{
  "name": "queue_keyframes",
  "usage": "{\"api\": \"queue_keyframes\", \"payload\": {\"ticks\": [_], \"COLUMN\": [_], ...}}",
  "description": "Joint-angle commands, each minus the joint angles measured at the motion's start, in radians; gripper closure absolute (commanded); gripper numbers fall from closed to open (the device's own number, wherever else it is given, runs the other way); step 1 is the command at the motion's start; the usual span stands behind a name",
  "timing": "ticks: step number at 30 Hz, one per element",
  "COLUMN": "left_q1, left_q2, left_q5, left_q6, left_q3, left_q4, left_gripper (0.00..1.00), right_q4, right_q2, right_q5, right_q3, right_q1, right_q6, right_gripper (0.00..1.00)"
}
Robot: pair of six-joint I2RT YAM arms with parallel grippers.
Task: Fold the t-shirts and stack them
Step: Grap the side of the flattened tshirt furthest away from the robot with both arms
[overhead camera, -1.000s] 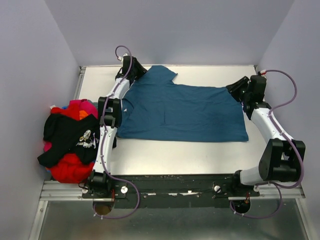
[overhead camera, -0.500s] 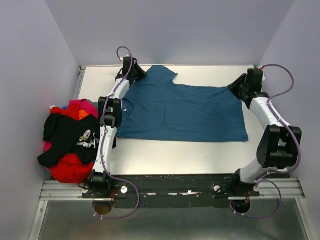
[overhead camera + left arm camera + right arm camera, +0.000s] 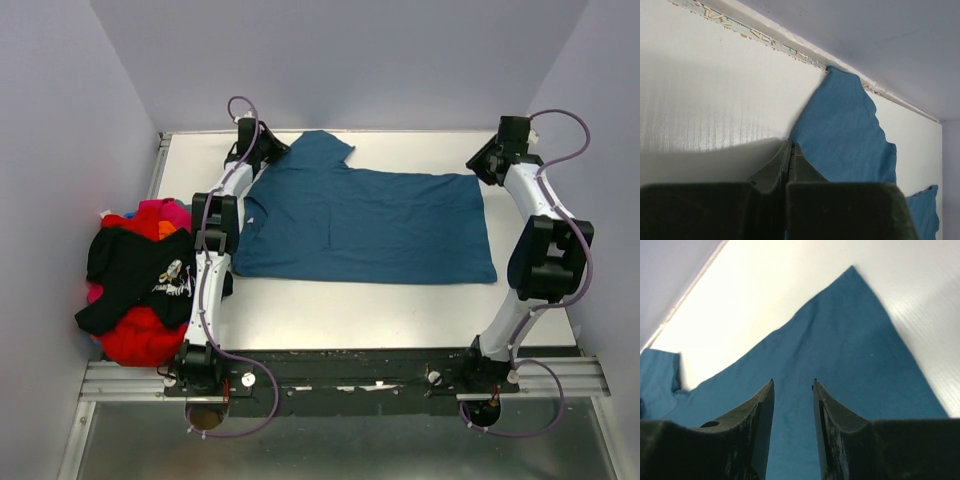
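Top external view: the teal-blue t-shirt (image 3: 370,225) is spread flat on the worktop (image 3: 350,310), one sleeve toward the far left and the hem to the right. The other t-shirts are heaped in a pile (image 3: 140,285) on the worktop's left side, the black one on top.

The left end effector (image 3: 263,150) is set at the shirt's far-left shoulder. In the left wrist view its fingers (image 3: 772,167) are pressed together at the cloth's edge. Whether fabric is caught between them cannot be told; possibly only a thin lip.

The right end effector (image 3: 793,382) is held over the far-right hem corner, jaws partly spread, nothing pinched.

Risks noted:
- An empty or shallow left pinch: the shoulder would be lost on lifting.
- A right closure beside the corner: only one side would be carried, and the cloth dragged into wrinkles or a skewed fold.
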Motion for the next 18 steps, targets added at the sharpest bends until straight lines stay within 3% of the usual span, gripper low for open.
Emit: {"api": "queue_keyframes", "payload": {"ticks": [1,8,12,18], "left_q1": [0.008,0.001,-0.016,-0.021], "left_q2": [-0.075,-0.094,-0.115,-0.117], "left_q5": [0.024,0.048,-0.007,-0.015], "left_q6": [0.07,0.128,0.2,0.202], "left_q3": [-0.063,-0.072,-0.089,-0.089], "left_q4": [0.055,0.063,0.029,0.029], "left_gripper": [1.0,1.0,1.0,1.0], "right_q4": [-0.161,-0.264,-0.328,-0.402], "right_q2": [0.117,0.31,0.427,0.579], "right_q5": [0.071,0.082,0.09,0.079], "right_q3": [0.129,0.333,0.487,0.669], "right_q1": [-0.035,-0.039,-0.042,-0.059], "right_q6": [-0.051,-0.076,-0.077,-0.053], "right_gripper": [0.54,0.55,0.56,0.56]}}
